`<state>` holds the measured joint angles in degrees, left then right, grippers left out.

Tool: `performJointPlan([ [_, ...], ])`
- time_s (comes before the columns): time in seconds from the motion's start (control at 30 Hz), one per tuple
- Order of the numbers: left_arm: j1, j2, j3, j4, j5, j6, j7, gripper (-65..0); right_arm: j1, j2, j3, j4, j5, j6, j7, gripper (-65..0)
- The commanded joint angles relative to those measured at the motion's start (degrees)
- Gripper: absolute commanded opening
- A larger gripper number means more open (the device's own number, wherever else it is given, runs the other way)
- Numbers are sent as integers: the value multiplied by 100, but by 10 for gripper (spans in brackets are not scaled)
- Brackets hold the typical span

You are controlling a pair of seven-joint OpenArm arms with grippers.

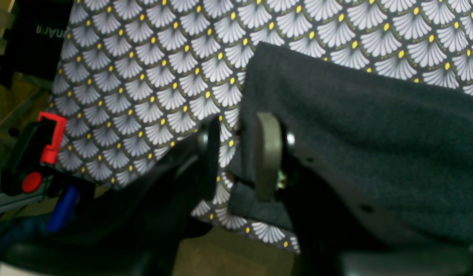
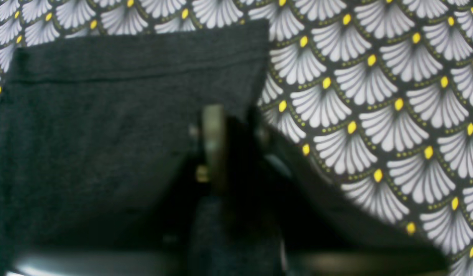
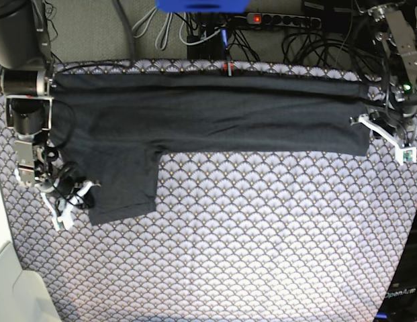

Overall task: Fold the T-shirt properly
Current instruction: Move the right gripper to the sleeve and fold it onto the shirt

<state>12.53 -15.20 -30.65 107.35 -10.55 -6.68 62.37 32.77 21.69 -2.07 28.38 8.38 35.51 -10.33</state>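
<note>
The dark charcoal T-shirt (image 3: 208, 114) lies flat across the far part of the table, with one sleeve (image 3: 124, 181) reaching toward the front on the left. My left gripper (image 3: 366, 125) is at the shirt's right edge. In the left wrist view its jaws (image 1: 238, 130) stand apart, with the shirt's edge (image 1: 359, 126) partly in the gap and tablecloth showing between them. My right gripper (image 3: 70, 200) is at the sleeve's outer edge. In the right wrist view (image 2: 236, 122) dark fabric fills the narrow gap between its fingers, beside the shirt's hemmed corner (image 2: 125, 96).
The purple-grey scallop-patterned tablecloth (image 3: 248, 241) covers the whole table. Cables and a power strip (image 3: 282, 20) lie behind the far edge. A red and black clamp (image 1: 40, 149) sits at the table edge in the left wrist view.
</note>
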Motion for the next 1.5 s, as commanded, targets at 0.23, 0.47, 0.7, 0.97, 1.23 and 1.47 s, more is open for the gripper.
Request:
performJointPlan([
  [0.23, -45, -75, -25, 118, 4, 4, -87, -488, -20, 244, 9, 489, 10, -3, -194, -650],
  [0.47, -36, -75, -25, 118, -14, -5, -70, -488, -1286, 279, 44, 3012, 10, 5, -756, -650],
  [0.7, -45, -84, -25, 118, 4, -5, -79, -488, -2412, 270, 765, 5149, 10, 5, -1530, -650],
  [0.97, -45, -111, -25, 118, 4, -5, -131, -488, -3660, 261, 1591, 6863, 10, 5, -1873, -650],
  [1.23, -45, -111, -33, 118, 4, -5, -131, -488, -4715, 244, 2198, 7786, 28, 5, -1873, -650],
  [1.47, -36, -119, -33, 118, 4, -5, -131, -488, -5277, -99, 2567, 8190, 28, 172, -1873, -650],
])
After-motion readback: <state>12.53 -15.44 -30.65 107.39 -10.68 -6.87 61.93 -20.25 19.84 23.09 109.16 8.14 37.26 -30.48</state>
